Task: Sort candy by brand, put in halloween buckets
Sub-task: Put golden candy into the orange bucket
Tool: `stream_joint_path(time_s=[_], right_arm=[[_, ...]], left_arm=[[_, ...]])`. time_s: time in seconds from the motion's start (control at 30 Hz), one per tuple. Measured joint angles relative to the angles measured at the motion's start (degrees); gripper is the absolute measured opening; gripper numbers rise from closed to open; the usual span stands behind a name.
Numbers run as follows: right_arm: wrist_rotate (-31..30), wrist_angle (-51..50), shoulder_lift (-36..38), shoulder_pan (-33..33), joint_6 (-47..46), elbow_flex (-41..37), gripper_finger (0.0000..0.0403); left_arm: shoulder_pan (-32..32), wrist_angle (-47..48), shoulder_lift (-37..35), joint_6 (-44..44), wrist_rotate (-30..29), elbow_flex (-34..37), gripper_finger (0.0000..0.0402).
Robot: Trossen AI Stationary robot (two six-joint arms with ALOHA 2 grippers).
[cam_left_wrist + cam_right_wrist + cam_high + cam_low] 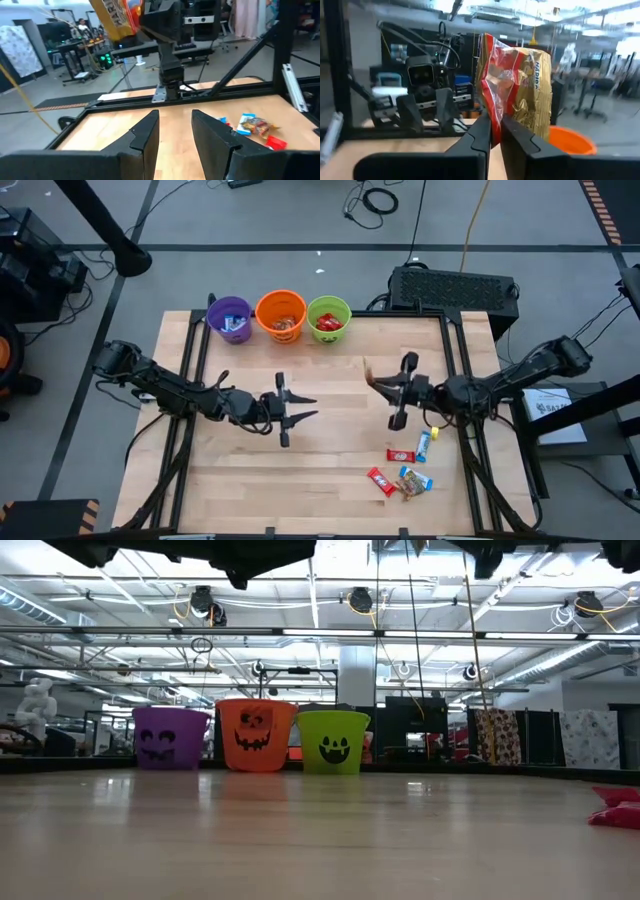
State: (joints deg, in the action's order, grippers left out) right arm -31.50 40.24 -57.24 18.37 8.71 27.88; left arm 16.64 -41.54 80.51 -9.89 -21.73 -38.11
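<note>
Candy pack, light and crinkly, pinched by its slippery lower edge in the right tool, while left tool hangs released over the tabletop.

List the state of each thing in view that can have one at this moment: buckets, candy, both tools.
purple bucket: upright, holds candy
orange bucket: upright, holds candy
green bucket: upright, holds candy
gold-and-red candy packet: pinched, lifted off the table
loose candy: lying unsorted on the table
right tool: shut on the packet, raised above the table
left tool: open, empty, over mid-table
</note>
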Motion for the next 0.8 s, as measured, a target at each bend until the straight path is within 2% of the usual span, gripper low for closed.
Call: stream_joint_path(time_s=[0.13,0.27,0.4,0.5,0.67,0.73,0.8], right_arm=[[0.04,-3.44,-0.73,-2.3,-6.62,0.0,0.0027],[-2.28,-7.1,-4.44,-5.48,-12.75,0.02,0.0027],[-1.22,-7.49,-10.14,-14.71,-8.21,6.42,0.0027],[7.2,-11.22,-14.97,-23.72,-3.14,17.59,0.0027],[27.9,-23.65,-26.05,-36.59,-2.72,37.88,0.0027],[33.48,-26.86,-31.43,-39.62,-3.4,44.55,0.0027],[36.11,-28.87,-36.94,-41.71,-3.94,49.75,0.0027]], left_arm=[[0.0,1.37,-1.79,0.29,-2.51,0.0,0.0123],[0.37,8.17,-7.1,3.96,-6.65,0.0,0.0123],[0.32,19.18,-14.21,11.35,-10.31,-0.04,0.0123],[-0.03,28.96,-18.2,16.91,-13.05,-0.04,0.0123],[-0.94,37.12,-21.39,21.36,-13.77,-0.04,0.0123],[-0.99,37.83,-21.43,21.24,-13.8,-0.04,0.0123],[-1.07,37.8,-21.46,20.25,-13.82,-0.04,0.0123]])
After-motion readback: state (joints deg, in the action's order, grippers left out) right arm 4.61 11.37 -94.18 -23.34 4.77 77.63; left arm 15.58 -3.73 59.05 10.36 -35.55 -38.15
